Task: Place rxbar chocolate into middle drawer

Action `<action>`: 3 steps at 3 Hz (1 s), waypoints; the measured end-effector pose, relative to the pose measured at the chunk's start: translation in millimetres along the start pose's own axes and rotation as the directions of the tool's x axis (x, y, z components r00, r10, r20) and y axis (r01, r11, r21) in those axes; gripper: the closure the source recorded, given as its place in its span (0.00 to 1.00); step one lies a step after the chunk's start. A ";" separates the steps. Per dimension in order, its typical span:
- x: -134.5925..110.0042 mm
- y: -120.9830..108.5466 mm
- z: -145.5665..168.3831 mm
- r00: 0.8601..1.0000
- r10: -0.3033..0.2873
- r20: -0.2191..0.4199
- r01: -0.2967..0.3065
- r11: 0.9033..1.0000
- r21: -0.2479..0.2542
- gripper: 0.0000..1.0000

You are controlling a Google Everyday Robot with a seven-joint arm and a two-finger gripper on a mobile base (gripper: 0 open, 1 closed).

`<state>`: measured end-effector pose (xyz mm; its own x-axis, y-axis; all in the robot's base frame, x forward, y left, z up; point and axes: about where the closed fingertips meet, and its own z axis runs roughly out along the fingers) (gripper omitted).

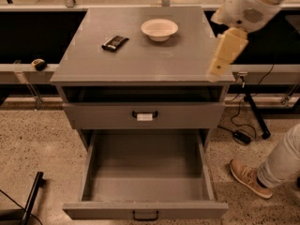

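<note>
**Rxbar chocolate not yet picked up, drawer open**

Rxbar chocolate (115, 42) lies flat on the desk (140, 67), toward its back left corner. It is well apart from the hand (220, 69), which hangs over the right edge near the front right corner. The hand is wide open.

The step in hand looks to be the reach. The hand should travel toward the back left corner, passing in front of the white bowl (159, 29) that sits near the back edge. The bar is thin, so the grip should come down low, across its short side.

The bowl looks empty. The middle drawer (145, 209) stands pulled out below the front edge with nothing in it — ready for the drop. The tagged drawer (108, 116) above it is closed.
</note>
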<state>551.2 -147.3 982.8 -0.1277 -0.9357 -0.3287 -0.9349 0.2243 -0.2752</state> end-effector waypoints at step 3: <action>-85.6 -118.1 77.8 0.965 0.157 0.209 -0.172 0.983 0.057 0.00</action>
<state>698.2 -72.5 973.1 -0.2005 -0.8111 -0.5495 -0.8786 0.3969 -0.2654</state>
